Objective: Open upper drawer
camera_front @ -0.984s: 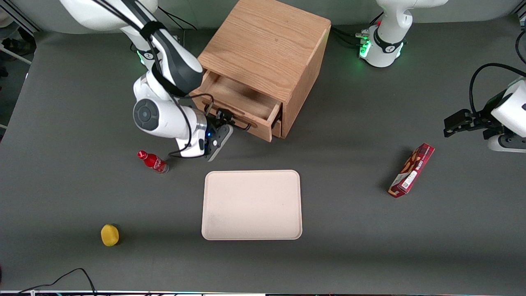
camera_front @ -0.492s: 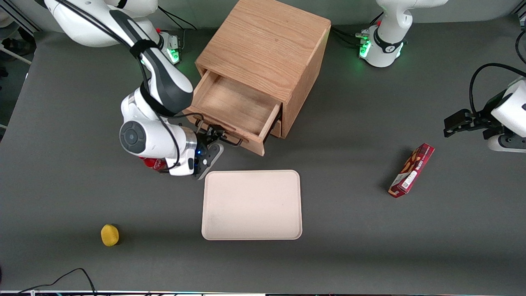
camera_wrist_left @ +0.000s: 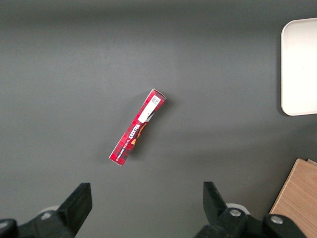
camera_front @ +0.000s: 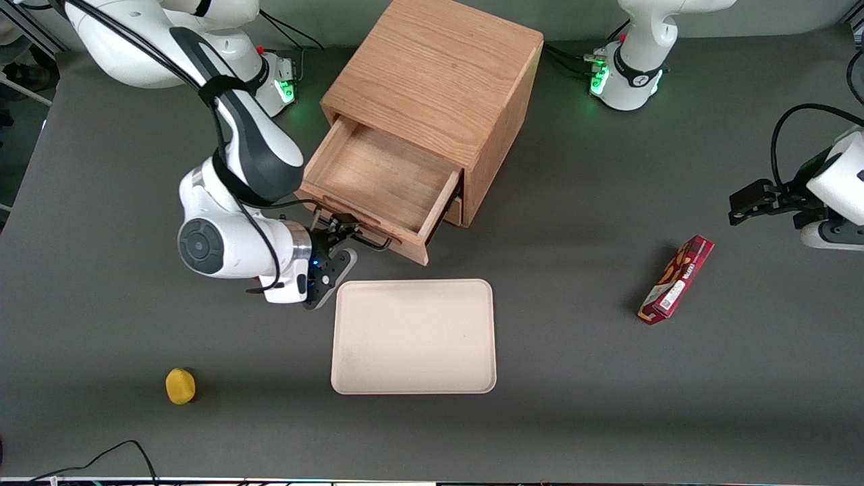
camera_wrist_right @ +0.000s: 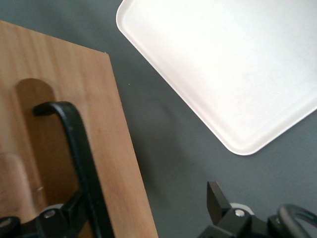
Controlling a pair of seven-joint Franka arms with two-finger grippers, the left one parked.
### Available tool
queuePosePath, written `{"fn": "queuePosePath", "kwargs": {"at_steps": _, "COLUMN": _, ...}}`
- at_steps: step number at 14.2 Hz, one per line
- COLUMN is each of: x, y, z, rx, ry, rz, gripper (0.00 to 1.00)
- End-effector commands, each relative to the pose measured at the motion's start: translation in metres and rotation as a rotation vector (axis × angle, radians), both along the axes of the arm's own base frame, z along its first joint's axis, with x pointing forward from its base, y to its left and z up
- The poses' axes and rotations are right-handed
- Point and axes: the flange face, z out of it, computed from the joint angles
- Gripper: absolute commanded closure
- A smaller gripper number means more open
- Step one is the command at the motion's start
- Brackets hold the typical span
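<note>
Upper drawer (camera_front: 378,182) pulled well out of cabinet (camera_front: 439,81). Gripper (camera_front: 337,233) at its black handle (camera_wrist_right: 81,163), jaws apart astride the bar, tray (camera_front: 413,336) at 5 o'clock

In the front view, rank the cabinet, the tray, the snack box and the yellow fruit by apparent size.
1. cabinet
2. tray
3. snack box
4. yellow fruit

The gripper is at the upper drawer handle.

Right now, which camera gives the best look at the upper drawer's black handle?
The right wrist view: the black handle fills it close up against the upper drawer front, at the gripper. The front view shows it as a thin bar. The left wrist view misses it.
</note>
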Motion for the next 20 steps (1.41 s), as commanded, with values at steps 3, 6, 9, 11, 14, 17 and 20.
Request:
{"fn": "queuePosePath", "kwargs": {"at_steps": 3, "x": 0.016, "y": -0.001, "z": -0.002, "rx": -0.012, "ry": -0.002, "rz": 0.001, "gripper": 0.0}}
{"fn": "queuePosePath", "kwargs": {"at_steps": 6, "x": 0.022, "y": -0.009, "z": -0.012, "rx": -0.025, "ry": 0.001, "rz": -0.007, "gripper": 0.0}}
{"fn": "queuePosePath", "kwargs": {"at_steps": 9, "x": 0.034, "y": -0.011, "z": -0.014, "rx": -0.028, "ry": -0.016, "rz": -0.009, "gripper": 0.0}}
{"fn": "queuePosePath", "kwargs": {"at_steps": 11, "x": 0.039, "y": -0.013, "z": -0.014, "rx": -0.034, "ry": -0.026, "rz": -0.007, "gripper": 0.0}}
{"fn": "queuePosePath", "kwargs": {"at_steps": 14, "x": 0.044, "y": -0.018, "z": -0.021, "rx": -0.049, "ry": -0.028, "rz": -0.008, "gripper": 0.0}}
{"fn": "queuePosePath", "kwargs": {"at_steps": 17, "x": 0.053, "y": -0.03, "z": -0.02, "rx": -0.065, "ry": -0.024, "rz": -0.016, "gripper": 0.0}}
{"fn": "queuePosePath", "kwargs": {"at_steps": 20, "x": 0.058, "y": -0.031, "z": -0.017, "rx": -0.061, "ry": -0.02, "rz": -0.016, "gripper": 0.0}}
